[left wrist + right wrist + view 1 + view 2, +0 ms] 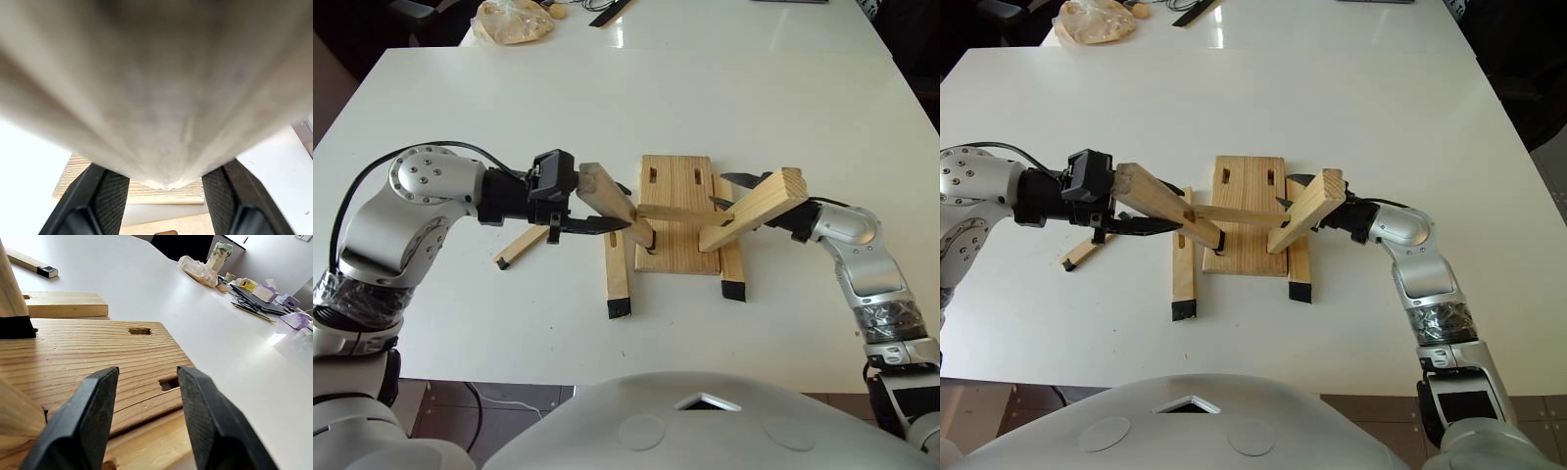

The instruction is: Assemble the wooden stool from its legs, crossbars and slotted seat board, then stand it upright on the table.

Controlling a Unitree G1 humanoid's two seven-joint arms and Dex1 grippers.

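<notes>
A white desk [803, 98] carries the work, with a crumpled bag [514, 22] on the surface behind it, toward 11 o'clock. The slotted seat board [675, 245] lies flat at the middle of the desk.

Two spare legs with black tips lie on the desk by the board. One [619, 279] sits at its 7 o'clock corner. The other [732, 269] runs along its 4 o'clock edge, partly tucked beneath it. A thinner wooden piece [521, 247] lies slantwise on the desk, well out at 9 o'clock.

On the board stands a partial frame. A tilted leg [605, 194] stands at 9 o'clock and a second tilted leg [759, 208] at 3 o'clock. A thin crossbar [680, 212] runs between them.

The left end effector [622, 208] comes in from 9 o'clock and is clamped on the first tilted leg. In the left wrist view that leg sits between both black fingers [110, 196].

The right end effector [146, 377] comes in from 3 o'clock, with the second tilted leg lying across it. Its fingers [93, 406] stand moderately apart. Nothing sits between the tips, and the seat board's slots show through the gap. Whether the leg is pinched farther back cannot be told.
</notes>
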